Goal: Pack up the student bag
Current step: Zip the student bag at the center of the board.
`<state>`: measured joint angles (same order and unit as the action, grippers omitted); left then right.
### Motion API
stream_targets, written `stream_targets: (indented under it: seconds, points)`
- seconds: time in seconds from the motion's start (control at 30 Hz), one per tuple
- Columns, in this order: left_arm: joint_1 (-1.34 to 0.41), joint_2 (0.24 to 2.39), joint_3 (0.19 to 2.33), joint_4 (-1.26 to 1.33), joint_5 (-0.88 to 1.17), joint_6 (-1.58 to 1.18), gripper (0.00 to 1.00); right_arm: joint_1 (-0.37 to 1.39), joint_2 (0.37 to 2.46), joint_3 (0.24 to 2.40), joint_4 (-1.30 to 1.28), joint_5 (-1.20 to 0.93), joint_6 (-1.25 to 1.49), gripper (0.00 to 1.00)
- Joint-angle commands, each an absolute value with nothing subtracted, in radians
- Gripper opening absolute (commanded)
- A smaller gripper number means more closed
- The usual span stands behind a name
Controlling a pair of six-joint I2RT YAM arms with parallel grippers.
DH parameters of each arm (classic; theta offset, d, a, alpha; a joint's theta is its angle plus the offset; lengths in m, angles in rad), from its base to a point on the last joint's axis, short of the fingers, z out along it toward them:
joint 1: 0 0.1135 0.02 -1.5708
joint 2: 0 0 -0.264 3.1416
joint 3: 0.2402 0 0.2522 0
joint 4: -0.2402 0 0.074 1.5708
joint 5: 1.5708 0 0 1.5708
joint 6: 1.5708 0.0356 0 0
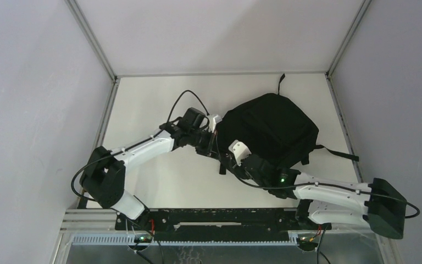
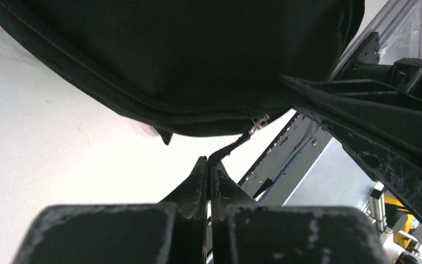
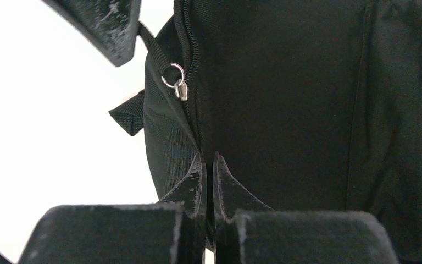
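- Black fingers of the left gripper (image 2: 209,160) are pressed together on the thin zip pull (image 2: 232,146). The pull runs taut to the silver slider (image 3: 182,91).
- The right gripper (image 3: 209,157) is likewise narrow, its tips nipping the fabric just beside the zip line, below the slider.
- Position: the student bag (image 1: 269,129) lies right of centre on the white table (image 1: 159,104). Both arms meet at its near-left edge, and one strap (image 1: 338,154) trails off right.
- Judgement: the zip is being worked. Whether it is opening or closing, I cannot tell.
- To do it well, draw the pull along the zip line, never away from it.
- Hold the right pinch firm as an anchor so the soft cloth is stretched.
- Go slowly round the curve, where the slider may jam.
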<state>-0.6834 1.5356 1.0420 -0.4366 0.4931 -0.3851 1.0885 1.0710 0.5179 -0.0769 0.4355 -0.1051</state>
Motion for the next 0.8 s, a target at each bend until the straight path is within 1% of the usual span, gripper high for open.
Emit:
stream_targets:
  seconds: [0.0, 0.23, 0.37, 0.5, 0.77]
  points:
    - [-0.633, 1.516, 1.124, -0.493, 0.451, -0.366, 0.00, 1.132, 0.941, 0.560, -0.205, 0.465, -0.058, 0.00]
    - [-0.561, 1.537, 1.195, -0.480, 0.414, -0.378, 0.00, 1.232, 0.791, 0.560, -0.265, 0.534, 0.034, 0.00]
    - [-0.485, 1.557, 1.225, -0.509, 0.413, -0.367, 0.00, 1.255, 0.756, 0.561, -0.326, 0.598, 0.068, 0.00]
    - [-0.427, 1.521, 1.224, -0.511, 0.407, -0.372, 0.00, 1.300, 0.720, 0.560, -0.363, 0.642, 0.100, 0.00]
    - [-0.416, 1.497, 1.236, -0.519, 0.379, -0.367, 0.00, 1.340, 0.706, 0.563, -0.408, 0.674, 0.132, 0.00]
